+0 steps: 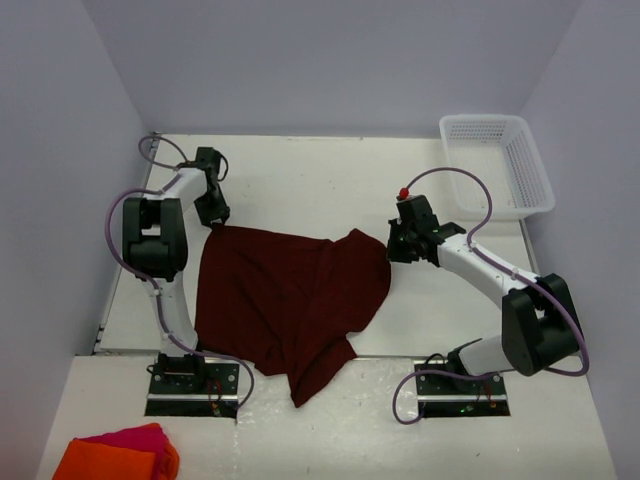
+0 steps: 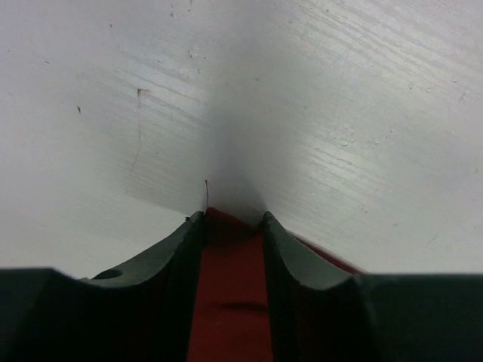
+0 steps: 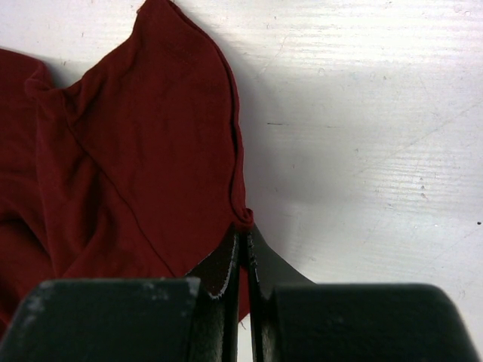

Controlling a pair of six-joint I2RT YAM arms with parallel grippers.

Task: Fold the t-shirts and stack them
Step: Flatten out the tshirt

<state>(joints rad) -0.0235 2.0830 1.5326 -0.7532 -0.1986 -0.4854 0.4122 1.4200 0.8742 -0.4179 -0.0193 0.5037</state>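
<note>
- maroon fills the middle: the dark maroon soft short-sleeved t-shirt (image 1: 290, 300) lies crumpled on the flat white table (image 1: 300, 170), and its near tip reaches down between the two arm bases.
- what are the arms doing?
- the right gripper (image 3: 243, 234) is pressed together on the shirt's right edge. the left gripper (image 2: 234, 219) sits at the shirt's far left corner, fingers apart with red cloth in the gap. nobody can tell if it pinches the cloth.
- which step is this?
- it looks like grabbing two corners to spread the shirt flat. no fold is made yet.
- what does the next move need?
- probably a firm hold on the left side. then both arms should pull apart evenly, so the cloth goes smooth and does not slip out.
</note>
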